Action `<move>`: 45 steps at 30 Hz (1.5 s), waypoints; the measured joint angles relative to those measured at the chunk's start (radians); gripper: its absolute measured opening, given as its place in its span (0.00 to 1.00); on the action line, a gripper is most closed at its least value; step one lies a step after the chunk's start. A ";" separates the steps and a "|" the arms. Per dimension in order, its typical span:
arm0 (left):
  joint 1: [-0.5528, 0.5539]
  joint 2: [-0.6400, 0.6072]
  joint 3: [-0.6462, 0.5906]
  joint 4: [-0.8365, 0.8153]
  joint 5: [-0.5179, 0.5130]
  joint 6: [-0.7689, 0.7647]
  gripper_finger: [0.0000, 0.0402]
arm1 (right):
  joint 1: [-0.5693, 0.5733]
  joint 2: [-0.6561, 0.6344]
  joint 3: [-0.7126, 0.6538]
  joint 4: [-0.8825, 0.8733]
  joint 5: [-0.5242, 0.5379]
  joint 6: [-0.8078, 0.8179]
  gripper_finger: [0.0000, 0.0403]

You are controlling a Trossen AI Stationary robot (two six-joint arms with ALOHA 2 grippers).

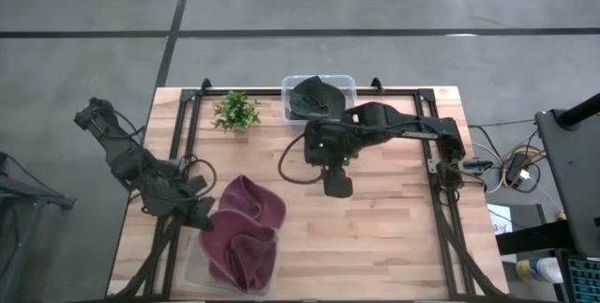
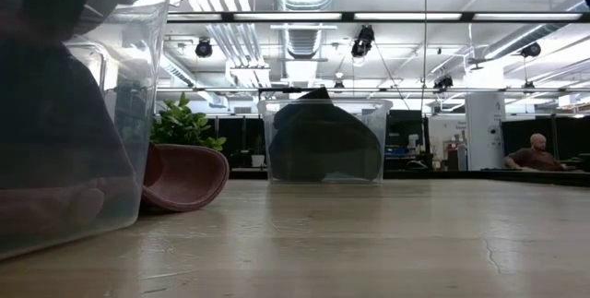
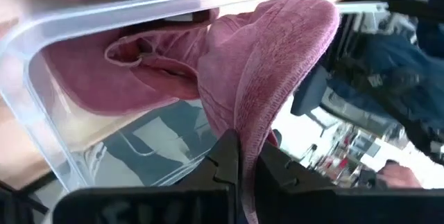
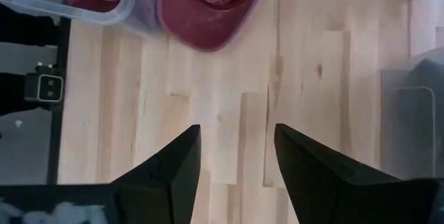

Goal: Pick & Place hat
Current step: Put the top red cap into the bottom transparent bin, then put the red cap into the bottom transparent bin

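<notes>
From my remote seat I take the clear bin (image 1: pixel 192 270) near the table's front-left corner as my landmark. My left gripper (image 3: pixel 248 160) sits at that bin's left rim, its fingers pressed together on a fold of the red hat (image 1: pixel 246 233), pinching the cloth edge as the left wrist view shows plainly. That hat hangs in the air over the bin, with a separate red hat resting on the wooden table (image 1: pixel 394 247) toward the table's middle. My right gripper (image 4: pixel 236 158) hangs well away from the bin, over bare boards near the table's centre, its fingers spread and holding nothing. Beyond it, on the far side of the table from my bin, a second clear box (image 1: pixel 319 97) holds a dark hat (image 1: pixel 314 97), and a small green plant (image 1: pixel 235 111) stands beside that box. I judge the step in hand to be handling the red hat at the bin with the left arm (whether it goes in or comes out I cannot say from here). To do it well I would keep the pinch firm, since the cloth is soft and only a thin fold is caught, move slowly so the hanging bulk does not drag on the bin's rim and tip the light plastic, and keep the right arm parked clear.
</notes>
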 joint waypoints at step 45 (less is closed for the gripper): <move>0.009 -0.075 0.081 -0.046 -0.120 0.106 0.35 | -0.030 0.001 -0.527 0.537 -0.067 0.222 0.42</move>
